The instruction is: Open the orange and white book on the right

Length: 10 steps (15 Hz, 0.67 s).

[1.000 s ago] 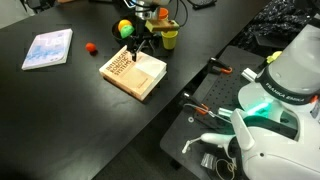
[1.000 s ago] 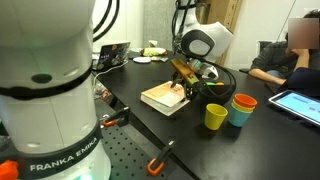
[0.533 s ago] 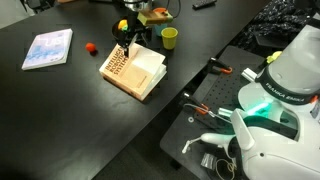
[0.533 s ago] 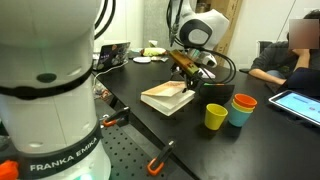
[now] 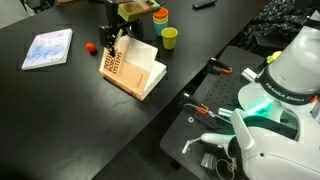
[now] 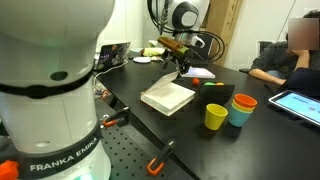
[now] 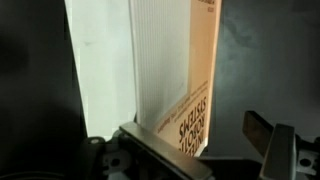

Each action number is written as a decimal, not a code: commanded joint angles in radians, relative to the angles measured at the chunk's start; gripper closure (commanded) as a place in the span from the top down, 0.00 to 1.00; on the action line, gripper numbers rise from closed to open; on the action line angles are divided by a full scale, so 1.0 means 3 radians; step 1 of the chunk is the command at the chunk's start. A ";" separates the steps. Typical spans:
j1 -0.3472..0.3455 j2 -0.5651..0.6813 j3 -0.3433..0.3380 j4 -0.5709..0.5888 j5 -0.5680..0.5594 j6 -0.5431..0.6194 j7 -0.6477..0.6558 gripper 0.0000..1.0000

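The orange and white book [image 5: 135, 72] lies on the black table, partly open. Its tan-orange cover [image 5: 112, 63] stands tilted up at the left side and plain white pages show beside it. My gripper [image 5: 109, 42] is at the top edge of the raised cover. In an exterior view the book [image 6: 168, 97] shows a white page, with the gripper [image 6: 179, 62] above its far edge. In the wrist view the cover [image 7: 197, 105] leans against one finger [image 7: 150, 150]. The other finger [image 7: 262, 132] stands apart from it. The jaws are open around the cover.
A thin pale blue-white book [image 5: 47, 47] and a small red ball [image 5: 90, 46] lie to the left. A yellow cup [image 5: 170, 38] and an orange cup [image 5: 160, 15] stand behind the book. The robot base [image 5: 280, 90] and orange clamps [image 5: 220, 68] are at the right.
The gripper has moved left and up across the book. The cover has risen from nearly flat to steeply tilted, and white pages now show.
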 commanded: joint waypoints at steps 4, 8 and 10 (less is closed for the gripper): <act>0.0152 -0.0124 0.0277 -0.0043 0.0693 -0.0090 -0.0054 1.00; 0.0228 -0.0146 0.0435 -0.0049 0.1465 -0.0082 -0.0383 1.00; 0.0303 -0.0219 0.0475 -0.0051 0.1717 -0.0109 -0.0527 1.00</act>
